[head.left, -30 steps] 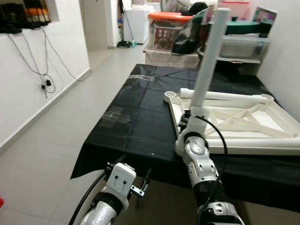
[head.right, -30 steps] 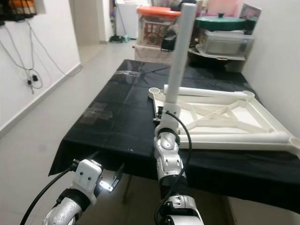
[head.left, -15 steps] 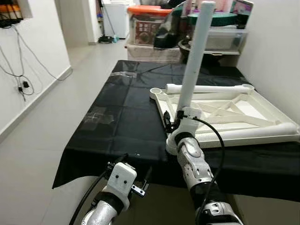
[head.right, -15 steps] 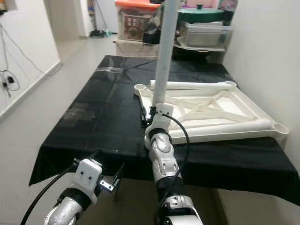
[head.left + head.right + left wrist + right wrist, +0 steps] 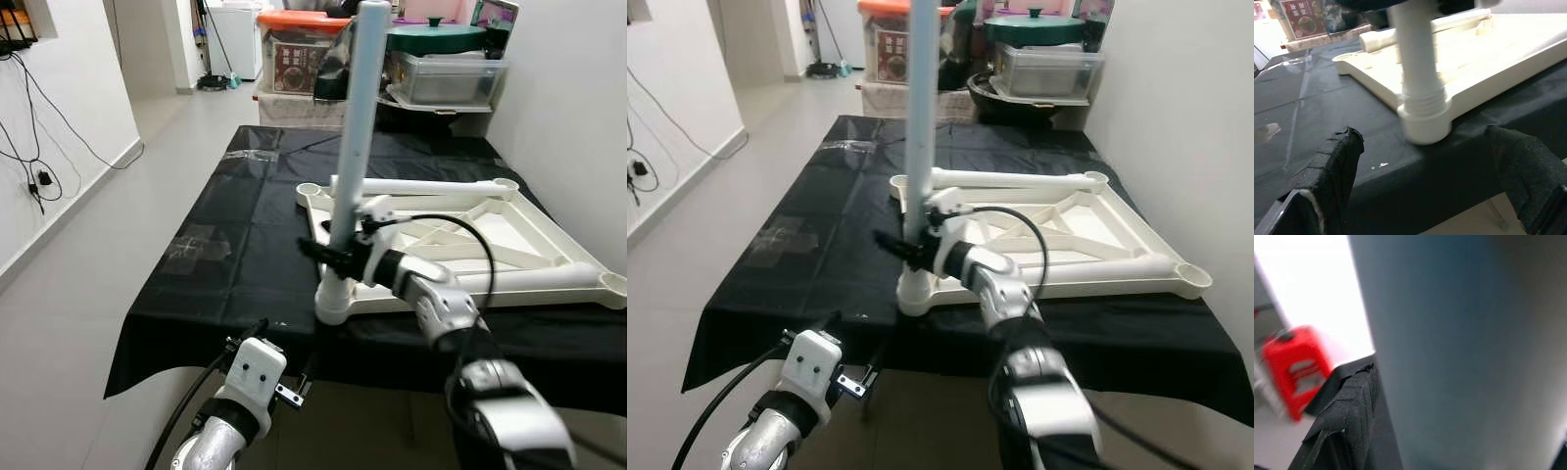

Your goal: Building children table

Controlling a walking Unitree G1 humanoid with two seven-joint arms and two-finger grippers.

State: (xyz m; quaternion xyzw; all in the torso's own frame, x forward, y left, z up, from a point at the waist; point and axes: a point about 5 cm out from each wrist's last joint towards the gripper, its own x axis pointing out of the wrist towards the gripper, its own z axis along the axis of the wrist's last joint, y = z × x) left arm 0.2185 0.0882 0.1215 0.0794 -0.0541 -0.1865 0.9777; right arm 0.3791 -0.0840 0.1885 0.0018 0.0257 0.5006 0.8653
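Right gripper (image 5: 338, 257) clamping upright white leg (image 5: 351, 147) seated in near-left corner socket of upside-down tabletop (image 5: 509, 235) on black cloth. Left gripper (image 5: 1425, 161) held open at near edge. Keeping leg vertical while twisting.

The left half of the counter (image 5: 245, 225) is bare black cloth, so I could pass there freely. The white frame (image 5: 509, 245) covers the right half of the picture. An upright leg (image 5: 351, 147) rises at centre from the frame's near-left corner, with my right gripper (image 5: 338, 257) clamped round it, blocking any sideways sweep. Boxes (image 5: 294, 59) crowd the upper centre behind the counter. My left gripper (image 5: 1425, 191), fingers spread, sits low at the near edge, facing the leg's base.
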